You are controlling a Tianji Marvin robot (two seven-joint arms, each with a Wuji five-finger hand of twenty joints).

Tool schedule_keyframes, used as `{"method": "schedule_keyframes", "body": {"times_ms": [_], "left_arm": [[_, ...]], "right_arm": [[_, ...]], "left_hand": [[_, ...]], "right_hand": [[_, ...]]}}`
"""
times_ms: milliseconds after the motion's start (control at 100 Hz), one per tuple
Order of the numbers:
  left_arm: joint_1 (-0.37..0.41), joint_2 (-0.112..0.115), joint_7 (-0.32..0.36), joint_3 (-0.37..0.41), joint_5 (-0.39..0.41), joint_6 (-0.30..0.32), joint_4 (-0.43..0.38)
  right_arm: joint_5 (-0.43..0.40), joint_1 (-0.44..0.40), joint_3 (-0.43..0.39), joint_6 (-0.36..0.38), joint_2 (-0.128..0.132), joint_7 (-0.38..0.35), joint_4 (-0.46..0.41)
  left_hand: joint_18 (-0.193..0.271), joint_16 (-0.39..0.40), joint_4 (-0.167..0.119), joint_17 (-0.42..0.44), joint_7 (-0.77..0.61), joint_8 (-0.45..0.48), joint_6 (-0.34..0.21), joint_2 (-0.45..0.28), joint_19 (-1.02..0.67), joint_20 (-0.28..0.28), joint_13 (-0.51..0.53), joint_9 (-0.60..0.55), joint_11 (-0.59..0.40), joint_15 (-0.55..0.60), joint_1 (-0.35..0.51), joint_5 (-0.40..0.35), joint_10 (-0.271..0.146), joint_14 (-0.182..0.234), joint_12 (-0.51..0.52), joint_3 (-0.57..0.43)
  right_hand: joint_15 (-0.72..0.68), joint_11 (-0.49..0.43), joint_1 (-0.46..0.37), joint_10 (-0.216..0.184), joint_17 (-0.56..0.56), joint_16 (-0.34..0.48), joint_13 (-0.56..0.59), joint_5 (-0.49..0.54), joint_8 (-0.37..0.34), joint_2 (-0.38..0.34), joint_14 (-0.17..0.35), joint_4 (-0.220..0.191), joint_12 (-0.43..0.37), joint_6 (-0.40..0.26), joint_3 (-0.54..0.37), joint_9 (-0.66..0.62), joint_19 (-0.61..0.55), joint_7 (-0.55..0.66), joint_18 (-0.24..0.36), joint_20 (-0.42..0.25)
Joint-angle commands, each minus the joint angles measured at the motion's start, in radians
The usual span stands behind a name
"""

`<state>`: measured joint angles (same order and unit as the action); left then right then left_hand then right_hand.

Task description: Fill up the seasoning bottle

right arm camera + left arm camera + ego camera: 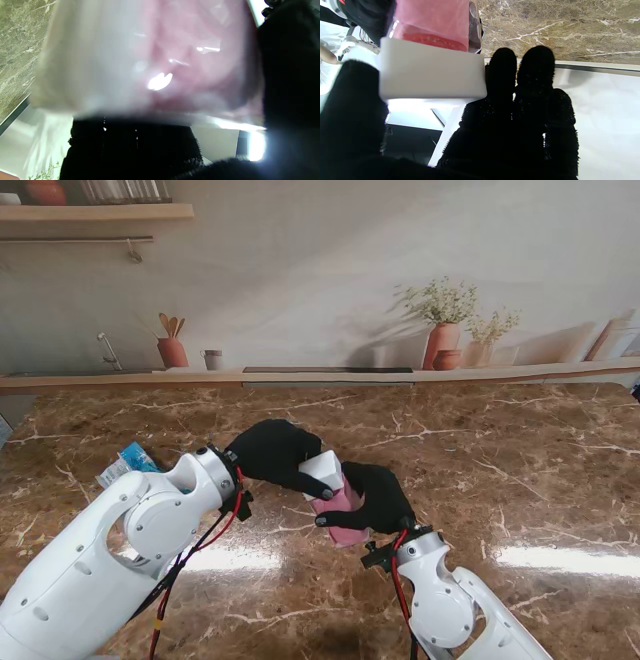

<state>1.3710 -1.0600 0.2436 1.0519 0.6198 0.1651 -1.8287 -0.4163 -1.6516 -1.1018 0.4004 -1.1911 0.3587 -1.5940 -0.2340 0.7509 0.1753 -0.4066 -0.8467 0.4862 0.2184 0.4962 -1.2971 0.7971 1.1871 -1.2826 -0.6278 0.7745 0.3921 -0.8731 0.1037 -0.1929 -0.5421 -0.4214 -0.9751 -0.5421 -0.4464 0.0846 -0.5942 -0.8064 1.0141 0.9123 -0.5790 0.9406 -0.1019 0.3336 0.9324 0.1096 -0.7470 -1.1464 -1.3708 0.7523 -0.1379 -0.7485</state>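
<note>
The right hand (375, 500) gripped the pink seasoning bottle (343, 510) above the marble table (500, 470), while the left hand (272, 452) clasped its white cap (322, 473) — twisting gently, with the body kept upright, would likely avoid spills.

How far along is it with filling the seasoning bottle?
Done: the pink bottle is picked up, gripped by the right robot hand. In hand: the left robot hand grips its white cap. Left: whether the cap is loosened can't be told; the blue packet lies untouched.
</note>
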Motion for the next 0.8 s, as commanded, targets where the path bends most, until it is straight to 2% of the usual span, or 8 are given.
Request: {"method": "schedule_keyframes", "body": {"times_ms": [0,80,150,170,220,480,670,790], "left_arm": [[0.004,-0.001,-0.001,0.001,0.014,-0.001,0.001],[0.003,0.002,0.011,0.004,0.017,0.010,0.003],[0.001,0.005,0.019,0.010,0.028,0.026,0.006],[0.001,0.006,0.022,0.011,0.027,0.028,0.007],[0.002,0.009,0.040,0.017,0.019,0.029,0.004],[0.014,0.016,0.070,0.048,-0.003,0.053,-0.002],[0.021,0.022,0.119,0.073,-0.049,0.026,-0.025],[0.014,0.027,0.153,0.087,-0.088,0.035,-0.024]], "right_arm": [[0.004,-0.003,0.004,0.003,-0.005,-0.010,-0.007],[0.004,-0.002,0.005,0.003,-0.005,-0.010,-0.006],[0.004,-0.002,0.006,0.002,-0.005,-0.010,-0.006],[0.004,-0.002,0.006,0.002,-0.005,-0.010,-0.006],[0.004,-0.002,0.006,0.002,-0.005,-0.010,-0.006],[0.003,-0.004,0.004,-0.002,-0.005,-0.009,-0.008],[0.003,-0.005,0.002,0.001,-0.005,-0.010,-0.008],[0.004,-0.007,0.001,0.002,-0.005,-0.011,-0.008]], "left_hand": [[-0.029,-0.030,-0.060,-0.018,-0.181,0.031,-0.176,-0.240,-0.060,-0.003,0.061,-0.096,-0.019,0.054,0.132,-0.186,-0.022,-0.015,0.008,-0.200],[-0.034,-0.056,-0.070,-0.006,-0.131,-0.017,-0.183,-0.320,-0.051,-0.025,0.041,-0.089,0.020,0.036,0.108,-0.202,0.000,-0.034,0.033,-0.037],[-0.025,-0.073,-0.095,0.020,-0.064,-0.060,-0.174,-0.381,-0.008,-0.049,-0.009,-0.036,0.070,-0.019,0.111,-0.164,0.008,-0.028,0.055,0.188],[-0.028,-0.072,-0.115,0.030,-0.046,-0.065,-0.168,-0.411,0.007,-0.048,-0.022,-0.022,0.078,-0.038,0.170,-0.156,0.013,-0.032,0.068,0.331],[-0.031,-0.081,-0.125,0.067,0.003,-0.080,-0.153,-0.437,0.041,-0.054,-0.071,0.026,0.105,-0.073,0.174,-0.123,0.023,-0.037,0.078,0.432],[-0.029,-0.102,-0.140,0.160,0.199,-0.124,-0.113,-0.395,0.160,-0.073,-0.278,0.272,0.188,-0.210,0.044,0.094,0.023,-0.033,0.118,0.445],[0.004,-0.112,-0.145,0.178,0.603,-0.291,-0.028,-0.414,0.251,-0.105,-0.367,0.386,0.231,-0.294,0.020,0.312,0.028,-0.046,0.174,0.444],[0.005,-0.128,-0.149,0.217,0.704,-0.343,-0.116,-0.448,0.281,-0.121,-0.410,0.433,0.248,-0.326,-0.009,0.388,0.010,-0.039,0.198,0.447]], "right_hand": [[-0.069,-0.113,-0.255,-0.193,-0.006,-0.031,0.061,0.097,-0.051,-0.212,0.137,-0.077,0.033,-0.415,-0.502,-0.059,-0.039,0.175,0.029,-0.030],[-0.068,-0.113,-0.255,-0.192,-0.006,-0.031,0.061,0.097,-0.051,-0.212,0.137,-0.077,0.033,-0.415,-0.502,-0.059,-0.039,0.175,0.029,-0.030],[-0.068,-0.113,-0.255,-0.192,-0.006,-0.030,0.061,0.097,-0.051,-0.212,0.137,-0.077,0.033,-0.415,-0.502,-0.059,-0.039,0.175,0.029,-0.029],[-0.068,-0.113,-0.255,-0.192,-0.006,-0.030,0.061,0.097,-0.050,-0.212,0.137,-0.078,0.033,-0.414,-0.503,-0.059,-0.039,0.175,0.029,-0.029],[-0.068,-0.113,-0.255,-0.193,-0.006,-0.030,0.061,0.097,-0.050,-0.212,0.137,-0.078,0.033,-0.414,-0.503,-0.059,-0.039,0.175,0.029,-0.029],[-0.068,-0.113,-0.255,-0.193,-0.006,-0.030,0.061,0.098,-0.050,-0.212,0.137,-0.078,0.033,-0.415,-0.503,-0.059,-0.039,0.176,0.029,-0.029],[-0.069,-0.114,-0.256,-0.192,-0.006,-0.030,0.062,0.099,-0.050,-0.210,0.137,-0.078,0.034,-0.415,-0.504,-0.059,-0.039,0.177,0.028,-0.029],[-0.068,-0.114,-0.255,-0.193,-0.006,-0.030,0.062,0.098,-0.050,-0.210,0.136,-0.078,0.034,-0.415,-0.504,-0.060,-0.039,0.177,0.027,-0.029]]}}
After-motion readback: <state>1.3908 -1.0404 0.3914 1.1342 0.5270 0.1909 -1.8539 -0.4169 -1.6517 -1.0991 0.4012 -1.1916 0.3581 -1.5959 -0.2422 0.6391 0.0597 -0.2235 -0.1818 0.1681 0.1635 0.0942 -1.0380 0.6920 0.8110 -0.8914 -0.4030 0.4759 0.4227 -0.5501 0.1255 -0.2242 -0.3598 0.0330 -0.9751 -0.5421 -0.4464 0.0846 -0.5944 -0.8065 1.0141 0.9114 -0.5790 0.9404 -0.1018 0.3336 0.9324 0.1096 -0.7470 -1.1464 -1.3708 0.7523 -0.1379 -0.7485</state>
